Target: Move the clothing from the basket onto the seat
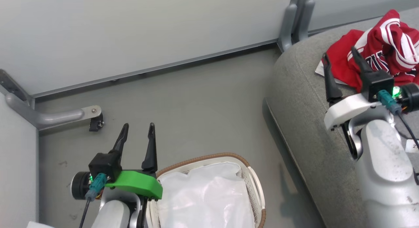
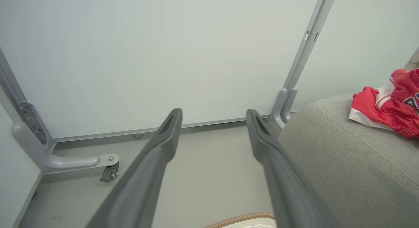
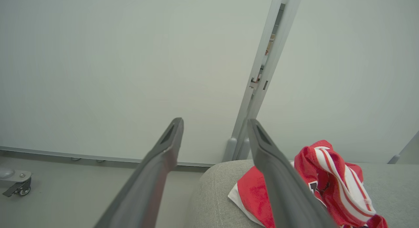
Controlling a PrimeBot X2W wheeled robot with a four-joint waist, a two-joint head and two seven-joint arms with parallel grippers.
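1. You see one heap of red clothing near the seat's far corner; its garments cannot be counted.
2. One basket stands on the floor, white liner showing.
3. Your left gripper and right gripper are both spread wide, holding nothing.

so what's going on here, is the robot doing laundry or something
A two-armed robot is moving clothing from a basket to a seat. The red clothing lies bunched on the grey seat, and the right gripper is right by it, jaws open with nothing in them. The white basket on the floor has its liner in it, with no red in the part in view. The left gripper is beside the basket, jaws open and empty.
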